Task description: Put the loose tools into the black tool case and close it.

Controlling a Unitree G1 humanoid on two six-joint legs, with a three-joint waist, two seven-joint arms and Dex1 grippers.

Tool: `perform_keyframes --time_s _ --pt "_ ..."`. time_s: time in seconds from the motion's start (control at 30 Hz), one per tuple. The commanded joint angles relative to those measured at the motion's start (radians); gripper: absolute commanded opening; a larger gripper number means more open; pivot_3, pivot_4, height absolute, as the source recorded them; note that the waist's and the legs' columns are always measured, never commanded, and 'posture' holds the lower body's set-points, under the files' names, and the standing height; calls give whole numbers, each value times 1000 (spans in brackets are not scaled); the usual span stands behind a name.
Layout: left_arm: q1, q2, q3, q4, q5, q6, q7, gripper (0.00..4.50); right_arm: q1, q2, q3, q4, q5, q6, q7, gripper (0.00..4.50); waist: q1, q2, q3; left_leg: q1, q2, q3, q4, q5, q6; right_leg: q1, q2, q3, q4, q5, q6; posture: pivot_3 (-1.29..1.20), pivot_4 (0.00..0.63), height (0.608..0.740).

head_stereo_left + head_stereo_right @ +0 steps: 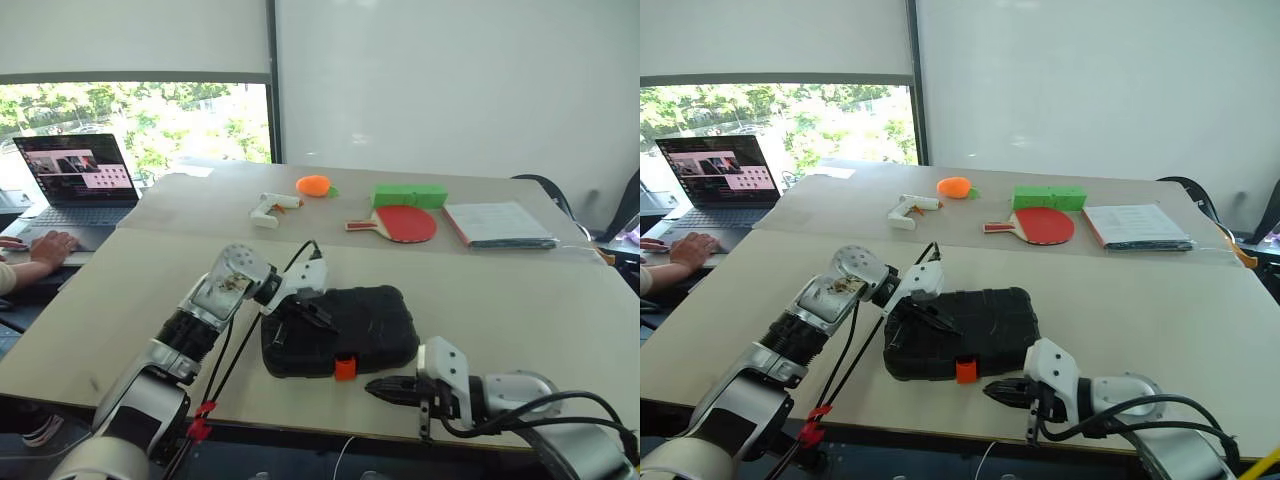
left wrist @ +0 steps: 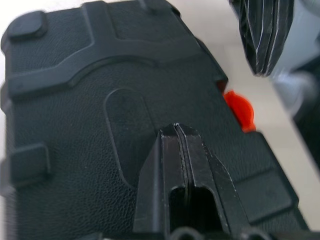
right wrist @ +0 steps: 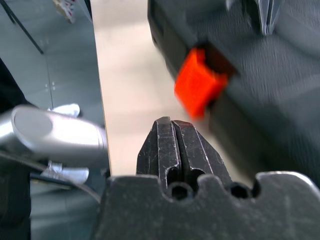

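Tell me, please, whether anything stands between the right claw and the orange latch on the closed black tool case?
Nothing visible does. The right claw, shut, sits just off the black tool case's front edge, and only bare table separates it from the orange latch. The left claw, also shut, rests over the lid, away from that gap.

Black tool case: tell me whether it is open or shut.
Shut: the black tool case lies flat with its lid down. Whether the orange latch is fastened, cannot tell.

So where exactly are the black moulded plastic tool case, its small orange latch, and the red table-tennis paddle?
black moulded plastic tool case (image 1: 365, 320): left eye view, on its closed lid.
small orange latch (image 1: 345, 368): left eye view, on the latch's face at the case's near edge.
red table-tennis paddle (image 1: 405, 223): left eye view, on its round blade.
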Motion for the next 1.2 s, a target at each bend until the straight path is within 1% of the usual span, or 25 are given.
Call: perform_keyframes --time_s 0.03,0.1,0.23,0.4,0.5,0.63,0.8,0.93,1.2 --pt "29 -2 -71 63 76 -30 7 34 -45 25 39 9 -34 16 -30 0 1 -1 -1 0 0 0 0 0 0 0 0 0 0 0 0 0 150 736" --pt "24 -12 -67 71 74 -26 11 34 -63 40 62 16 -48 27 -41 0 3 -1 -2 0 0 0 0 0 0 0 0 0 0 0 0 0 150 736" --pt "20 -23 -60 77 68 -30 18 34 -86 67 119 58 -128 20 -87 0 3 -2 -6 0 0 0 0 0 0 0 0 0 0 0 0 0 150 736" --pt "19 -32 -52 81 64 -27 30 34 -99 107 135 88 -178 27 -134 0 2 -6 -11 1 0 0 0 0 0 1 0 0 0 0 0 0 150 736" --pt "22 -35 -52 78 62 -22 36 34 -101 110 160 114 -237 -12 -146 0 1 -6 -12 3 0 0 1 0 0 3 0 0 0 -2 4 0 150 736" --pt "19 -42 -52 87 63 -22 38 34 -113 146 151 148 -278 -50 -191 0 -3 -6 -12 9 1 0 0 0 0 8 0 0 0 -5 5 0 150 736" --pt "14 -51 -50 115 72 -36 46 34 -96 145 170 174 -330 -92 -190 0 -2 -6 -12 15 1 0 -1 0 0 13 0 0 0 -7 3 0 150 736" --pt "12 -53 -48 122 69 -31 42 34 -89 153 173 215 -392 -157 -225 0 -2 -6 -12 15 1 0 -1 0 0 13 0 0 0 -8 1 0 150 736" --pt "1 -61 -49 165 84 -50 48 34 -85 187 154 263 -455 -222 -270 0 -1 -6 -12 15 1 0 -1 0 0 13 0 0 -1 -9 0 0 150 736"
